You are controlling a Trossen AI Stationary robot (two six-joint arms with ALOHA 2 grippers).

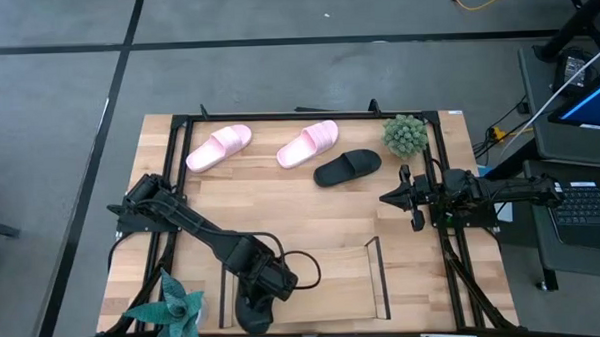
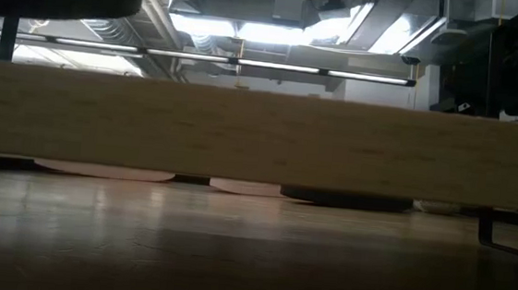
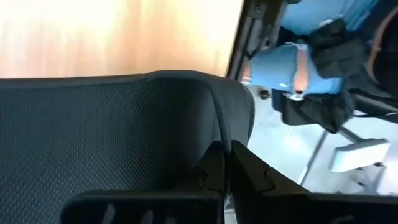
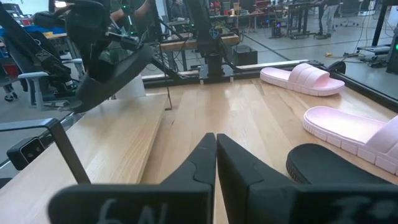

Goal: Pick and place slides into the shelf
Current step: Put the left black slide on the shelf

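My left gripper (image 1: 256,293) is shut on a black slide (image 1: 250,315) over the left end of the shelf (image 1: 324,280), near the table's front edge. In the right wrist view that slide (image 4: 106,81) hangs tilted above the shelf's wooden base (image 4: 118,137). Two pink slides (image 1: 219,147) (image 1: 307,143) and a second black slide (image 1: 347,167) lie sole-down on the table's far part. My right gripper (image 1: 386,197) waits shut at the right side, pointing toward the table's left. My left gripper (image 3: 227,165) pinches a thin raised edge (image 3: 217,134) of the black slide between its two fingers, where a textured face meets a smooth one; strap or sole rim, I cannot tell. The fingers slant down from above. The slide is lifted clear of the shelf and tilted.
A round green plant (image 1: 406,133) stands at the far right corner and a teal plant (image 1: 170,311) at the near left. A black frame (image 1: 278,116) runs around the table. In the left wrist view a seated person's legs (image 3: 280,62) show beyond the table edge.
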